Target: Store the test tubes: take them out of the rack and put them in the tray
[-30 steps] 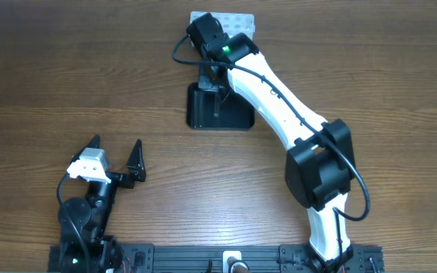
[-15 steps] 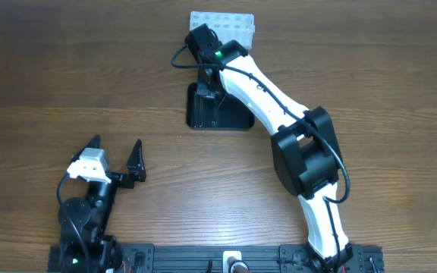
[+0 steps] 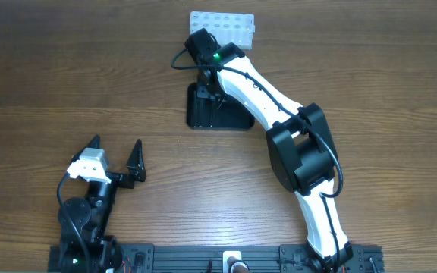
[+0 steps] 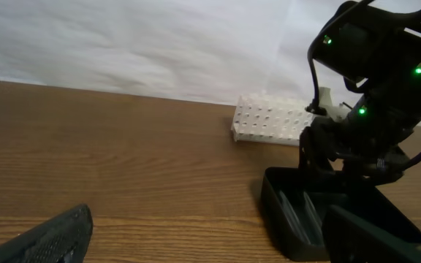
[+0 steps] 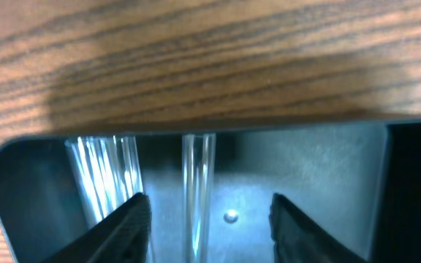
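Partly hidden beneath the right arm [image 3: 279, 106], the black tray [image 3: 234, 120] holds clear test tubes [image 5: 104, 172]; one tube [image 5: 198, 164], its end cut off, sits untouched between the parted fingers of the right gripper [image 5: 208, 208]; the left gripper [image 3: 115, 154] is spread wide

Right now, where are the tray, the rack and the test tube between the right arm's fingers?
tray [image 3: 237, 119]: top view, the bare end clear of the arm.
rack [image 3: 237, 24]: top view, its holed top face.
test tube [image 5: 198, 175]: right wrist view, middle of its glass wall.
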Action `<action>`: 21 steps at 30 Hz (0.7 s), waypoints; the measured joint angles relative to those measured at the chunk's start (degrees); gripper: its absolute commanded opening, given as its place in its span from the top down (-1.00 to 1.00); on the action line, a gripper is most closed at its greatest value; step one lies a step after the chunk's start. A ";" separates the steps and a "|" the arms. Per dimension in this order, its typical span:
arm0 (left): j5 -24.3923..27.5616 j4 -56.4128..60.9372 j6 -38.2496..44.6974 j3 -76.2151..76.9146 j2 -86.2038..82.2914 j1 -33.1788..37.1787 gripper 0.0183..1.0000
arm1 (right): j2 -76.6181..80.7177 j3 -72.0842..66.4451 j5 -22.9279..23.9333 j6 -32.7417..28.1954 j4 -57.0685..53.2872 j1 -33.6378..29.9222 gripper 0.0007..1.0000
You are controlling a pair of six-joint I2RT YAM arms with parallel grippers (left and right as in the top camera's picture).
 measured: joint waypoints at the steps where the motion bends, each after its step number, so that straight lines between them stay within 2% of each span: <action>1: 0.00 0.00 0.00 0.00 0.00 0.00 -1.00 | -0.17 0.00 0.59 -0.26 -0.02 0.00 -0.61; 3: 0.00 0.00 0.00 0.00 0.00 0.00 -1.00 | -1.07 0.00 1.79 -1.22 -0.02 0.00 -0.75; 9: 0.00 0.00 0.00 0.00 0.00 0.00 -1.00 | -11.80 -0.17 7.98 -8.33 5.60 -0.85 -0.84; 13: 0.00 -0.02 0.00 0.00 0.00 0.00 -1.00 | -18.08 0.70 10.49 -13.55 13.05 -3.87 -0.94; 21: 0.00 0.00 0.00 0.00 0.00 0.00 -1.00 | -11.93 1.16 12.44 -20.02 27.61 -10.36 -0.99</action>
